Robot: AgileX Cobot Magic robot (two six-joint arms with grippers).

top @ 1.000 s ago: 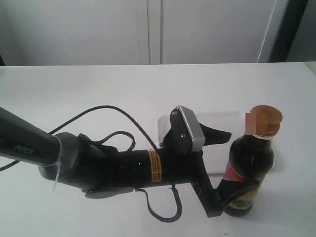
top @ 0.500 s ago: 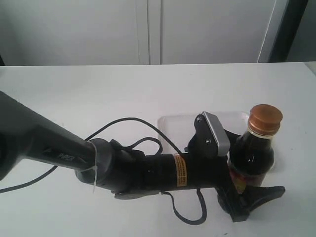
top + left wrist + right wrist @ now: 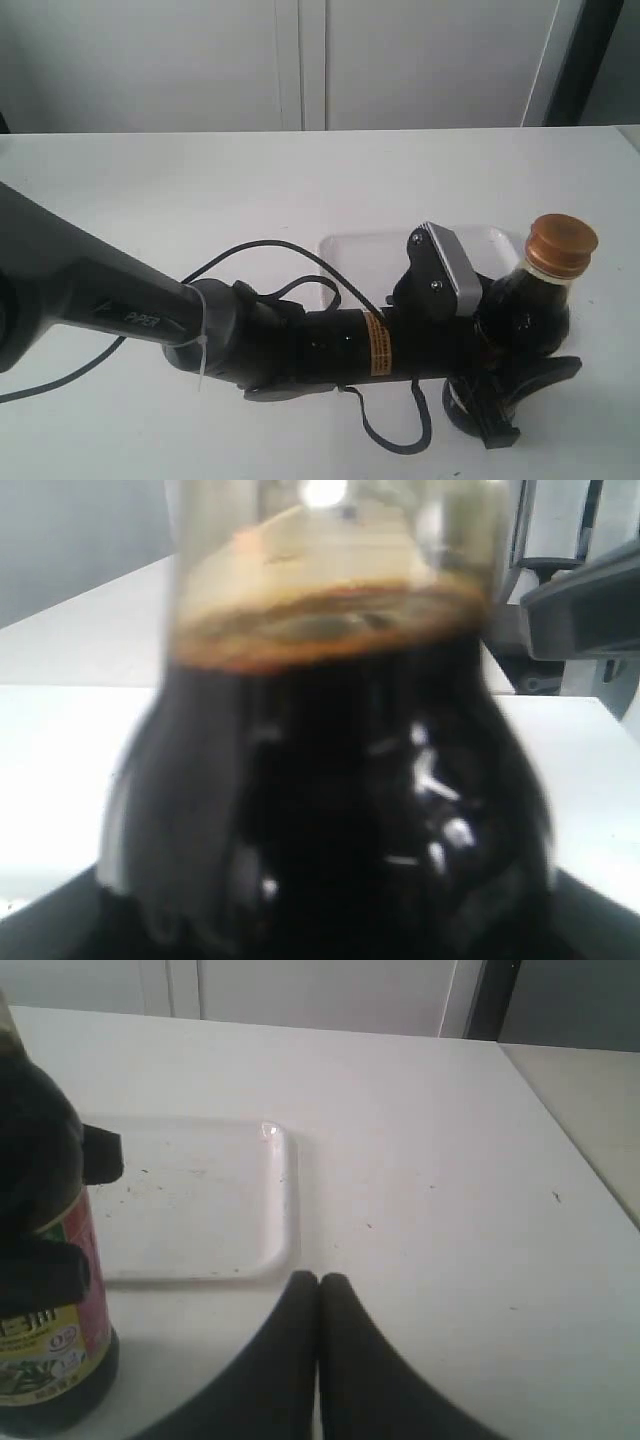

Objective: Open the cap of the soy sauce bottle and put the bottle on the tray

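soy sauce bottle shifted right | left gripper jaws clamped | cap on

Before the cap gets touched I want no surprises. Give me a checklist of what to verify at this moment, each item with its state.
1. Left gripper holds the small glass bottle of dark soy sauce: ok, fingers on both sides of its body.
2. Round copper-orange ribbed cap opened: not ok, it sits closed.
3. Right gripper free for the cap: ok, shut, empty, apart from the bottle.
4. Bottle on the shallow white plastic tray: not ok, it stands on the white table beside the tray.
5. Tray free to receive it: ok where visible.
6. Grip firmness: cannot tell.
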